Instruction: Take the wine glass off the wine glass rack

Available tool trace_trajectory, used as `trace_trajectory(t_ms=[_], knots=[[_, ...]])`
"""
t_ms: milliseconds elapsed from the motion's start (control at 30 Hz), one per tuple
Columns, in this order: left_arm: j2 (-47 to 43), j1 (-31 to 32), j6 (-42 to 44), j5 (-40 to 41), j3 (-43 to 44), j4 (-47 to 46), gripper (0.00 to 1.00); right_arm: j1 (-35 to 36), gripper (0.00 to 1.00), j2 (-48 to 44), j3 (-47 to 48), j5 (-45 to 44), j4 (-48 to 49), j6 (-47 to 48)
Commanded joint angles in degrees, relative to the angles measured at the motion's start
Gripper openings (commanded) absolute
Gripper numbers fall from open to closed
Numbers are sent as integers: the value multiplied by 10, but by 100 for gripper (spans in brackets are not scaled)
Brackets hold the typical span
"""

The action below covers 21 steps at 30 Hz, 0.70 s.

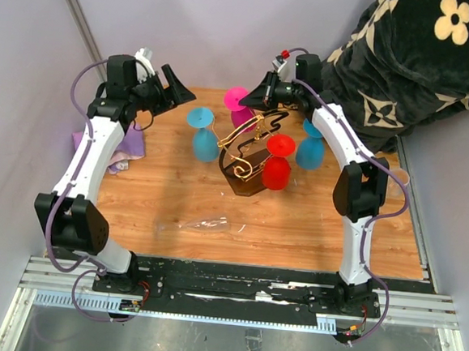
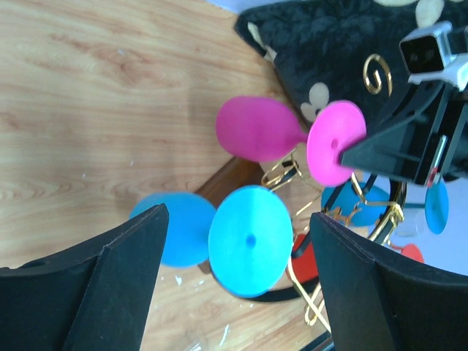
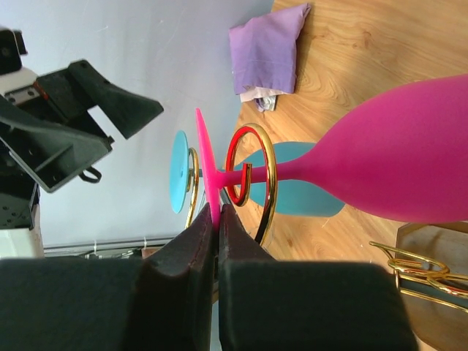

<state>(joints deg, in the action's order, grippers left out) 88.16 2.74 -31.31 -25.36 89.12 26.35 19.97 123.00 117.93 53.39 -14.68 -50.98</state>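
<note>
The gold wire rack [image 1: 244, 142] stands on its dark base [image 1: 248, 182] mid-table. A pink wine glass [image 1: 238, 103] hangs upside down at its far side, its stem in a gold loop [image 3: 265, 175]. My right gripper [image 3: 218, 212] is shut on the edge of the pink glass's foot [image 3: 205, 157]; the bowl [image 3: 398, 164] points away. My left gripper [image 2: 238, 219] is open and empty, just short of a blue glass [image 2: 248, 240] hanging on the rack's left side [image 1: 202, 132]. The pink glass also shows in the left wrist view [image 2: 256, 130].
A red glass [image 1: 278, 164] and a second blue glass [image 1: 310, 146] hang on the rack's right side. A clear glass [image 1: 206, 222] lies on the table in front. A purple cloth [image 1: 127, 147] lies at the left edge, a dark flowered blanket [image 1: 405, 67] at the back right.
</note>
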Motion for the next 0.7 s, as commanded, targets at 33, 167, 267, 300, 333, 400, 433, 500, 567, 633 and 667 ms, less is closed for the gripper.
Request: trace_trajectory(t_ms=[33,167,267,300,333,400,433,500,567,633,667], knots=[[-66,-3,22,10,-59,24,84,12,1,62,15,-24,-129,31],[-79,-3,19,-3,-101,16,84,4,1,53,36,-23,-130,26],[-77,-2,2,-35,-126,-11,75,0,1,48,42,-20,-130,23],[-77,-2,-5,-46,-135,-25,74,-1,1,44,41,-19,-130,23],[-79,-2,-12,-56,-143,-37,71,-1,1,43,41,-18,-131,23],[-81,-1,-26,-72,-154,-56,67,-3,1,37,39,-17,-132,23],[-81,-1,-31,-80,-158,-65,63,-4,1,35,38,-17,-132,23],[-85,-1,-42,-91,-165,-81,56,-5,1,32,39,-15,-132,24],[-89,-1,-50,-95,-171,-96,46,-6,1,29,39,-14,-132,25],[-91,-1,-59,-99,-176,-112,37,-7,1,26,39,-15,-133,25],[-90,-1,-62,-99,-178,-118,34,-6,1,25,39,-14,-133,25]])
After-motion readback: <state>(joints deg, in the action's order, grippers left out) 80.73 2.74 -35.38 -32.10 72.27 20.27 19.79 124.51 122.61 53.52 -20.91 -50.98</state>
